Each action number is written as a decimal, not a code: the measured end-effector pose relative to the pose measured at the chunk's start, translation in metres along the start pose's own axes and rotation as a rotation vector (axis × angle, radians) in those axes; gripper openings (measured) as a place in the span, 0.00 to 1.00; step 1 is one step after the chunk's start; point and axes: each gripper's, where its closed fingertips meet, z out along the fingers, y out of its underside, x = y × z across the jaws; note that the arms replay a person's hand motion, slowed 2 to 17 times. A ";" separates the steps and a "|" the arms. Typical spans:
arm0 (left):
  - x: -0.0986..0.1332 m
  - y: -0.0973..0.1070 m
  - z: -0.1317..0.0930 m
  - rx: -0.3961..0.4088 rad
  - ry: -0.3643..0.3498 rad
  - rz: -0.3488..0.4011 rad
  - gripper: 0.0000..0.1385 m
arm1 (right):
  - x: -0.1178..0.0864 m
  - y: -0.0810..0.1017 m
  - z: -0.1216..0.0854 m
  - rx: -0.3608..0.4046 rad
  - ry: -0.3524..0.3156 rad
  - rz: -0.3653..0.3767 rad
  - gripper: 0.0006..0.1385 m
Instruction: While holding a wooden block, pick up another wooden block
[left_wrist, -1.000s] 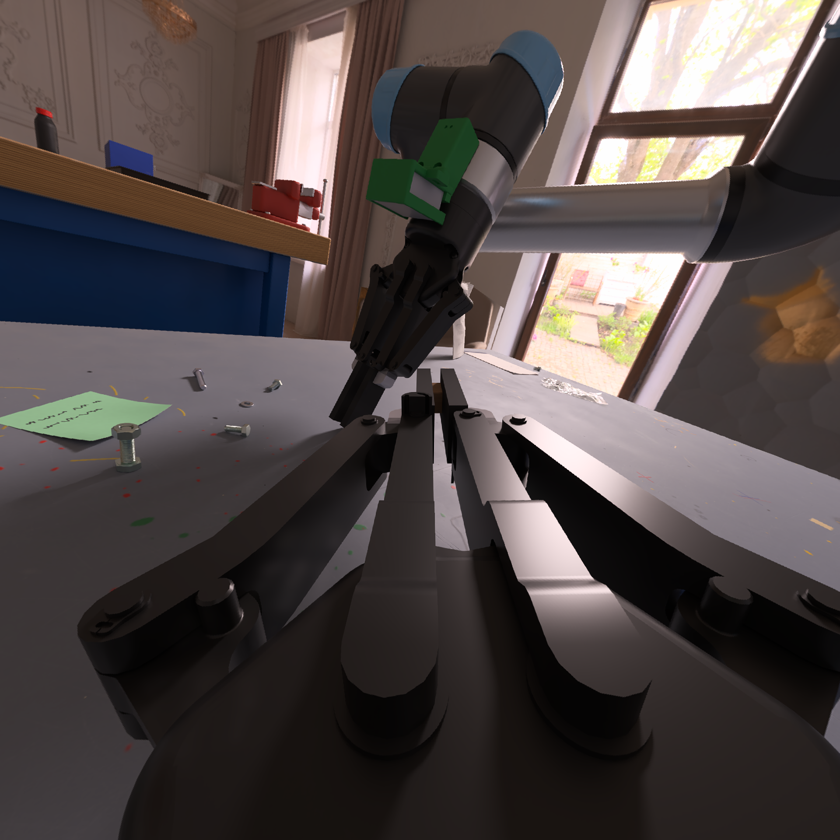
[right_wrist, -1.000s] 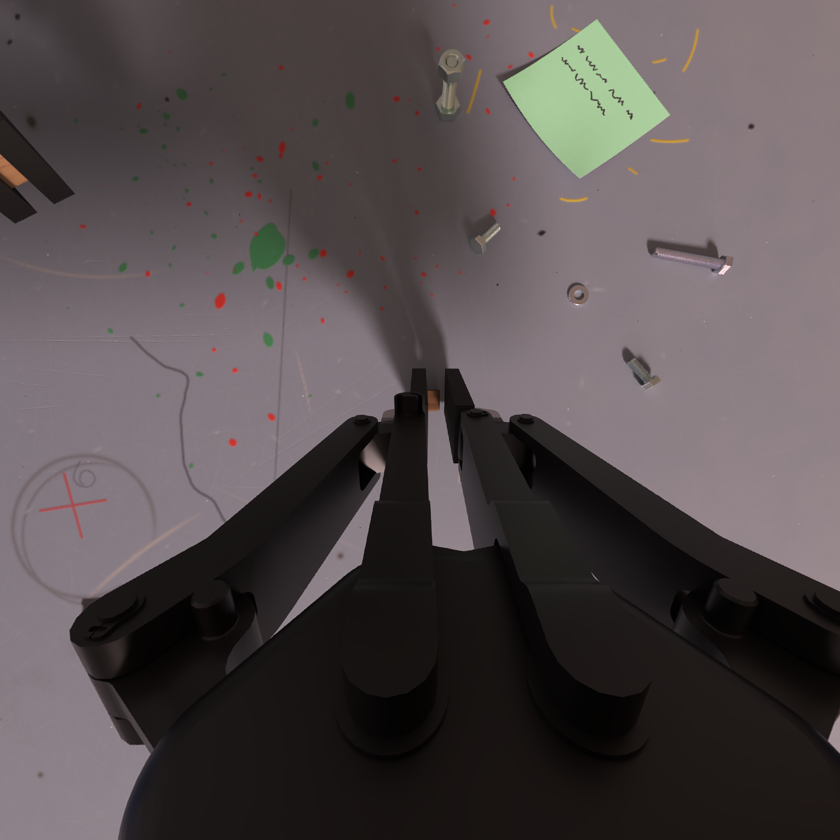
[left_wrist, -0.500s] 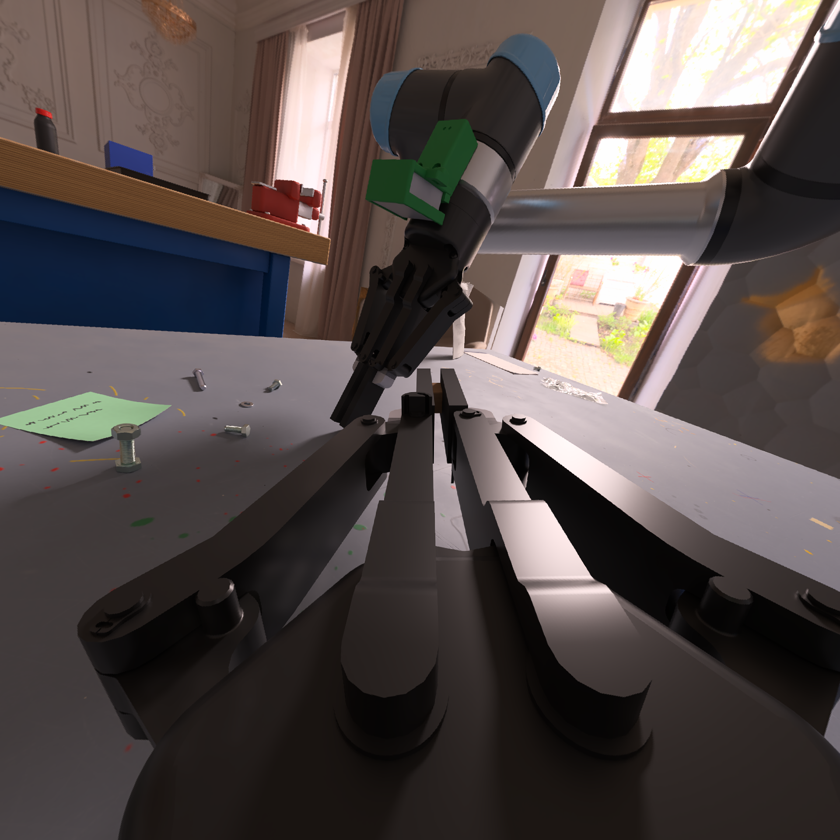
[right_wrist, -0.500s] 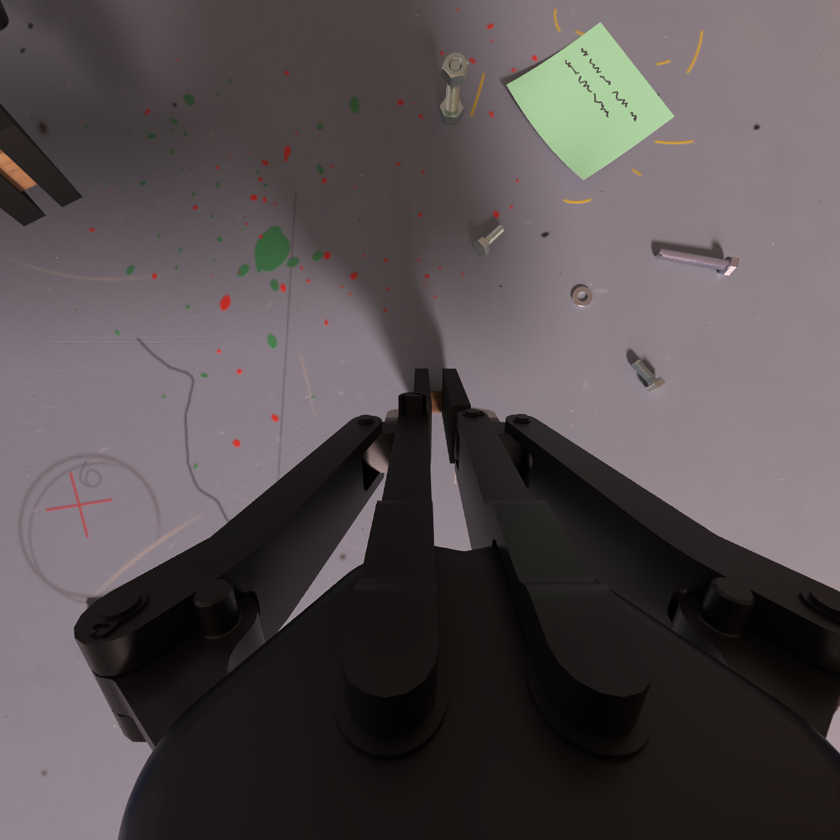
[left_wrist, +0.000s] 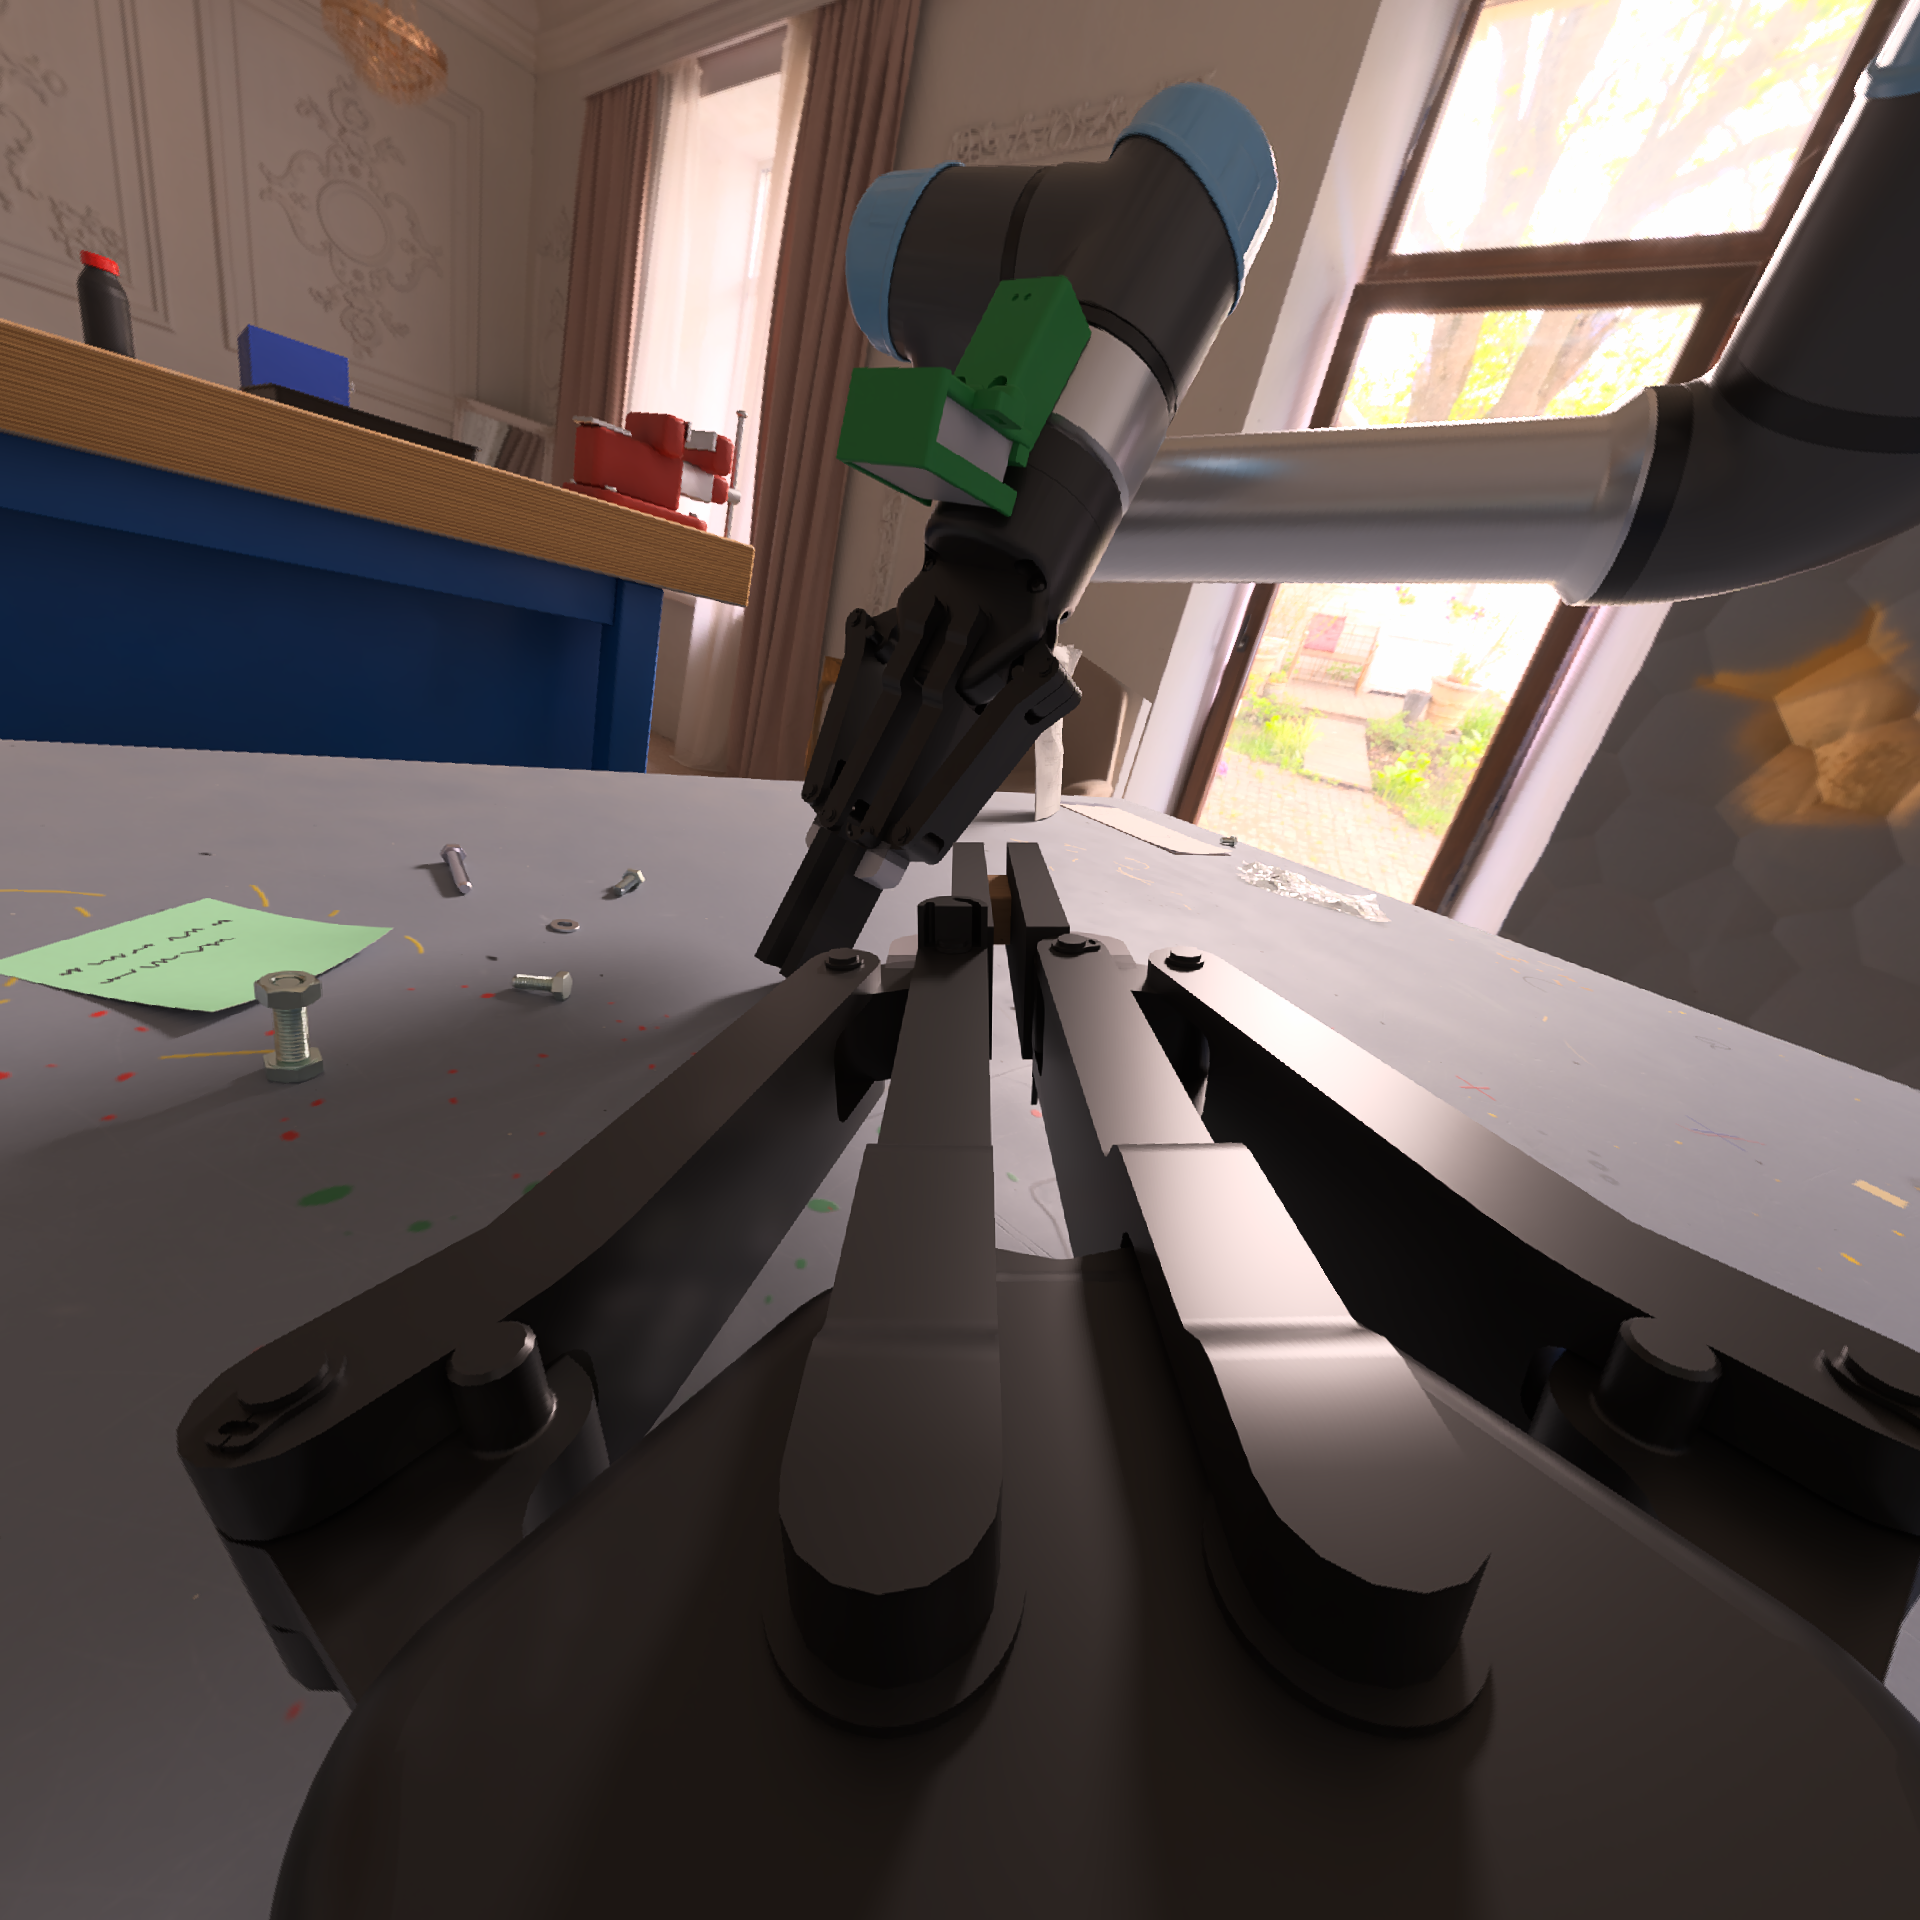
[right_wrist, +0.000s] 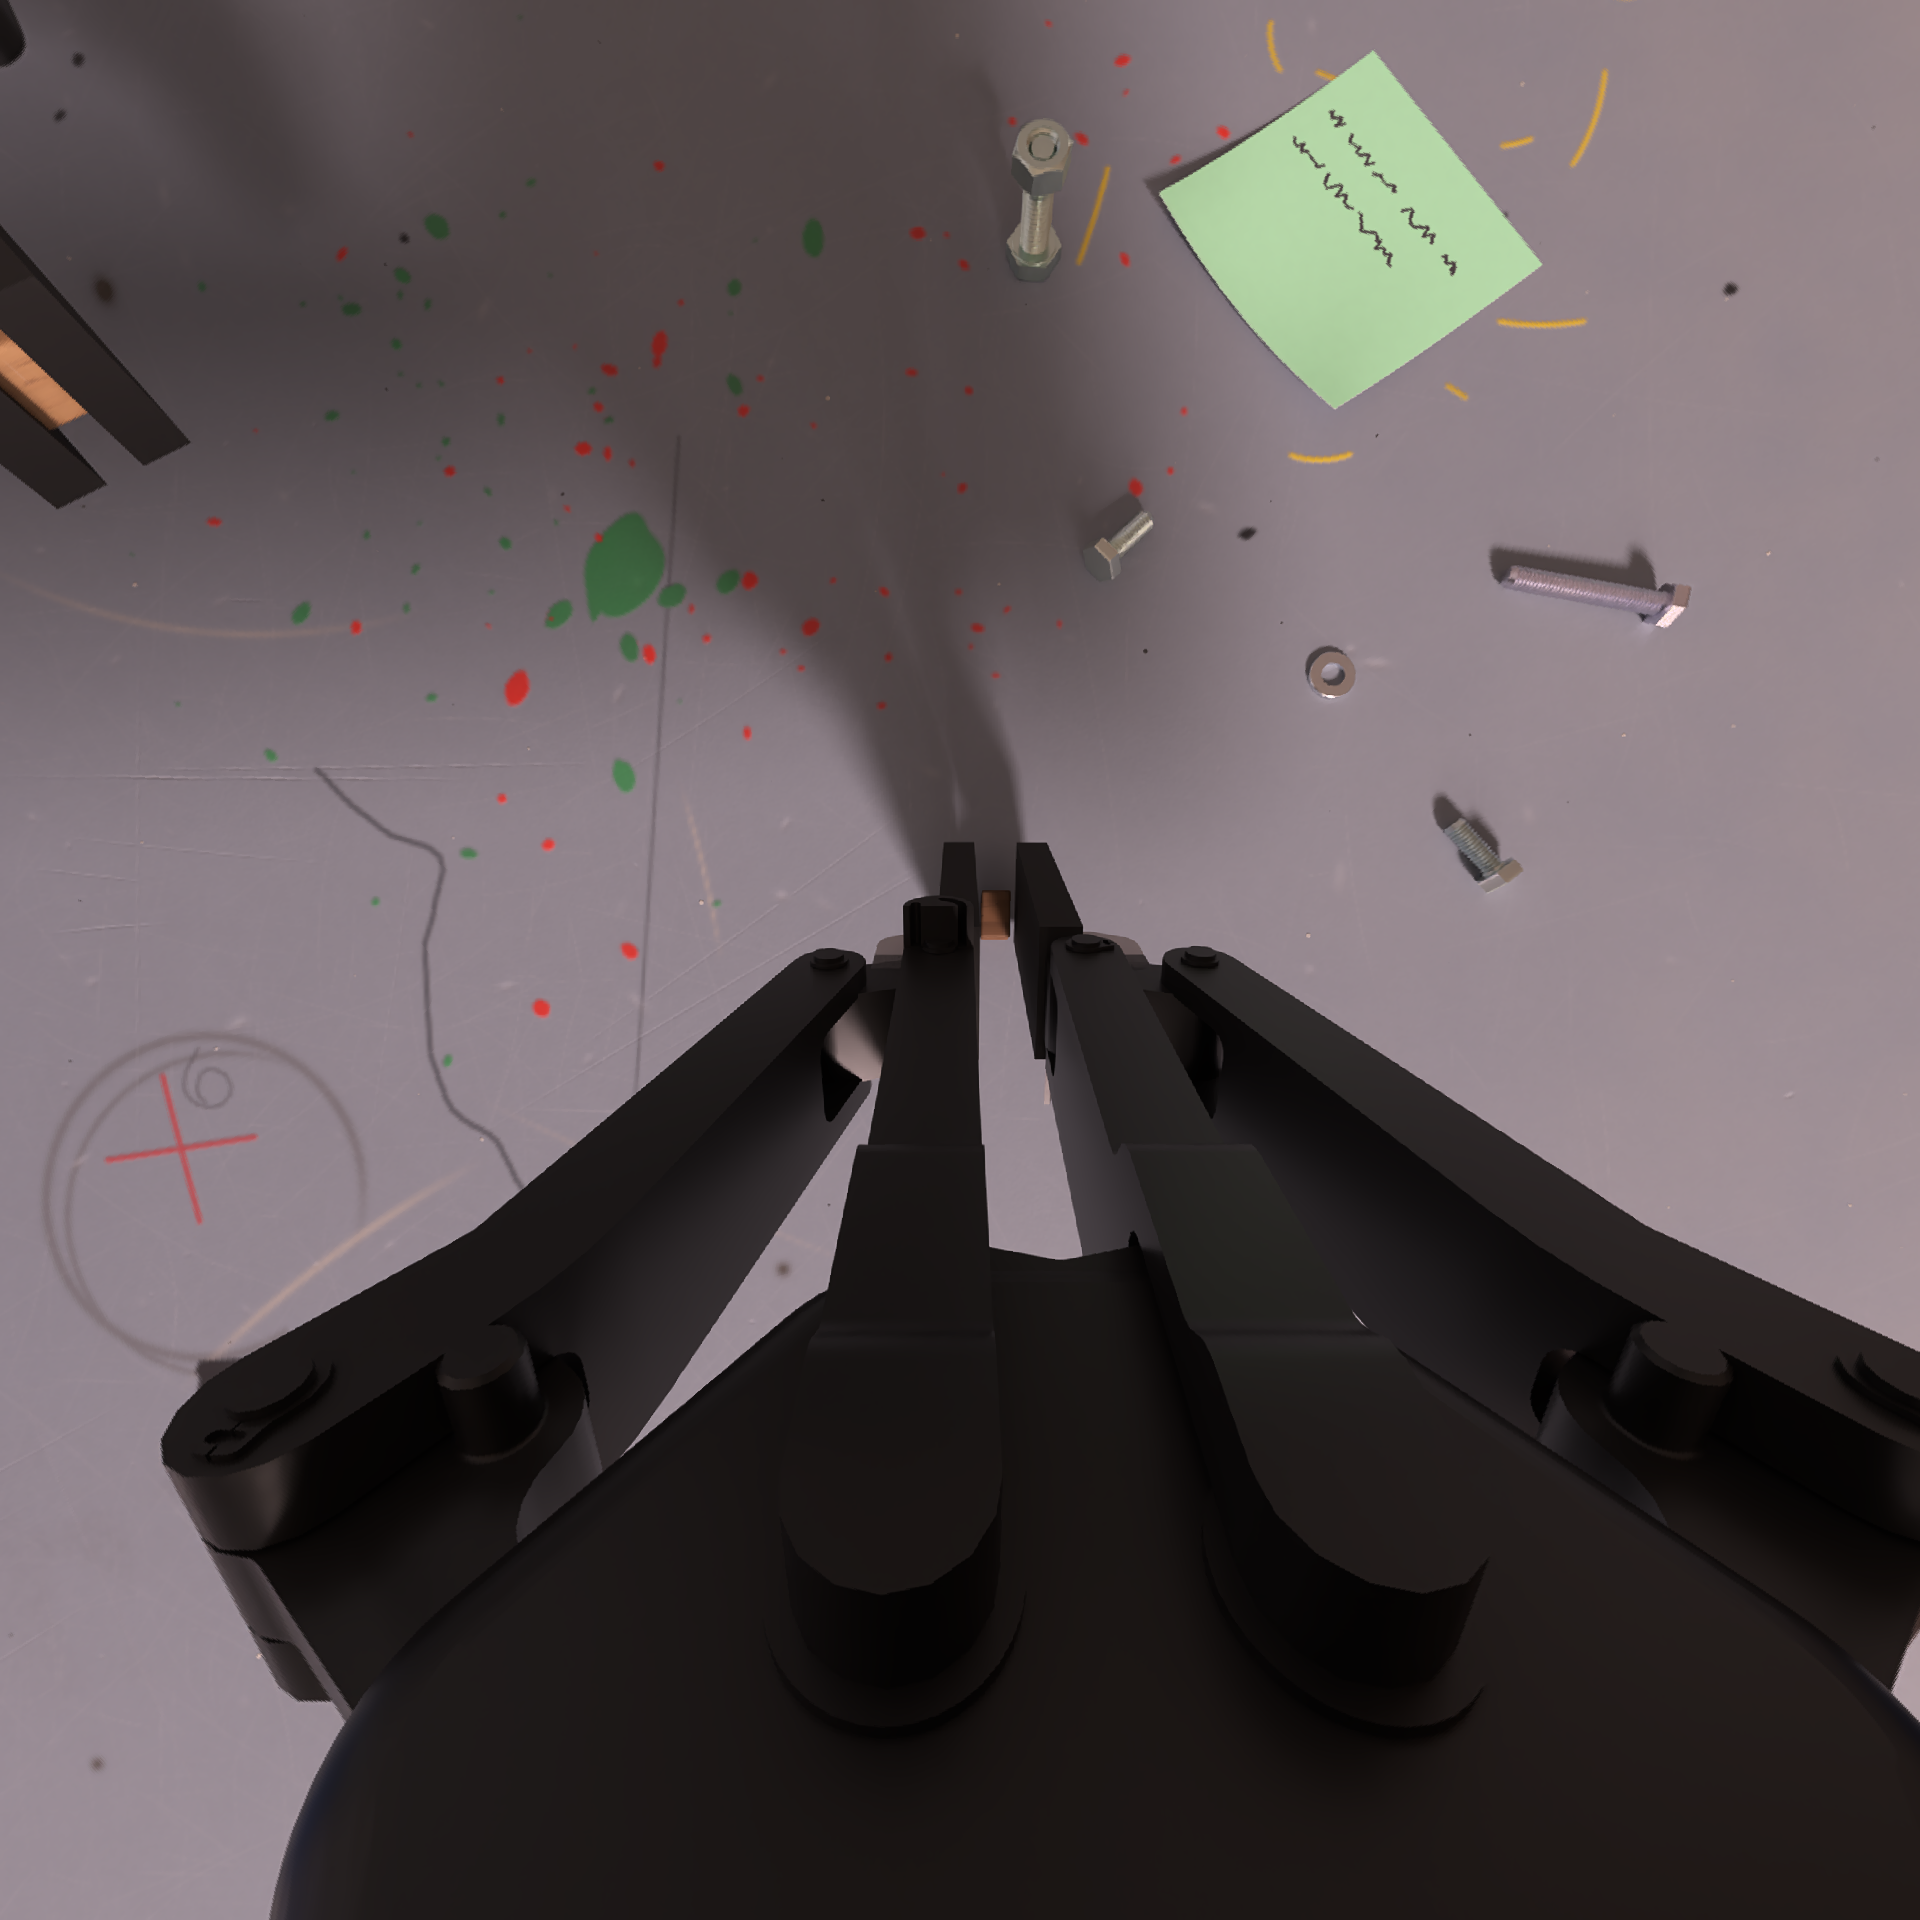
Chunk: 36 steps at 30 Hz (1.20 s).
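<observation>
Wooden blocks sit in both pincers. The left pincer (left_wrist: 995, 902) is clamped on a wooden block (left_wrist: 1000, 894), low over the grey surface (left_wrist: 1351, 1039). The right pincer (right_wrist: 995, 899) pinches a second wooden block (right_wrist: 995, 916) above the paint-flecked surface, apparently just clear of it, near a green note (right_wrist: 1345, 229) and scattered bolts (right_wrist: 1039, 197).

ornate pale walls (left_wrist: 343, 208), brown curtains (left_wrist: 821, 312), sunlit tall windows (left_wrist: 1558, 364), blue workbench (left_wrist: 312, 613), grey table (left_wrist: 364, 1143)
</observation>
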 end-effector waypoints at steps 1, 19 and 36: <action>0.000 0.000 0.000 0.000 0.000 0.000 0.04 | 0.000 0.000 0.000 0.001 -0.001 0.001 0.08; 0.000 0.000 0.000 -0.004 0.000 0.003 0.04 | 0.000 0.001 0.000 0.003 -0.008 0.003 0.07; 0.001 0.001 0.000 -0.005 0.001 0.005 0.04 | 0.001 0.000 0.000 0.005 -0.016 0.000 0.04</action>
